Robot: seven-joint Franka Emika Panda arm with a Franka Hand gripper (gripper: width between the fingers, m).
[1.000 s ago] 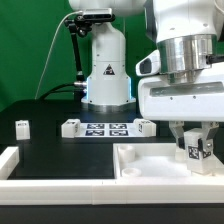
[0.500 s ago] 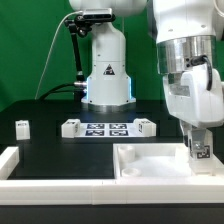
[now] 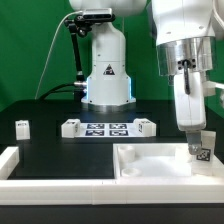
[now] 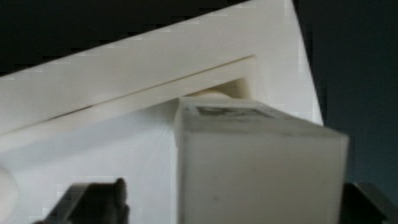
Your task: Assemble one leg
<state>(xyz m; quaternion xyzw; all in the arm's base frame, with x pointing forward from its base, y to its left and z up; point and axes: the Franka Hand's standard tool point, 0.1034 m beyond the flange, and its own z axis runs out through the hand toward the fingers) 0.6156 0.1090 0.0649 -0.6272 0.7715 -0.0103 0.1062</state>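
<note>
exterior view: spare block (image 3: 22,127) far left | marker board (image 3: 106,128) centre | white panel (image 3: 150,160) right | gripper (image 3: 199,147) opens around the leg (image 3: 203,152) over panel's right corner | wrist view: leg (image 4: 267,165) between fingers (image 4: 93,205), panel corner (image 4: 160,90) behind

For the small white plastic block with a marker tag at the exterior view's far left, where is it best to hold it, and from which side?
Probably from above, with the pincer closing on the two plain sides of the small white plastic block. It stands upright and apart from other parts, so its top is free and the tag face stays visible.
</note>
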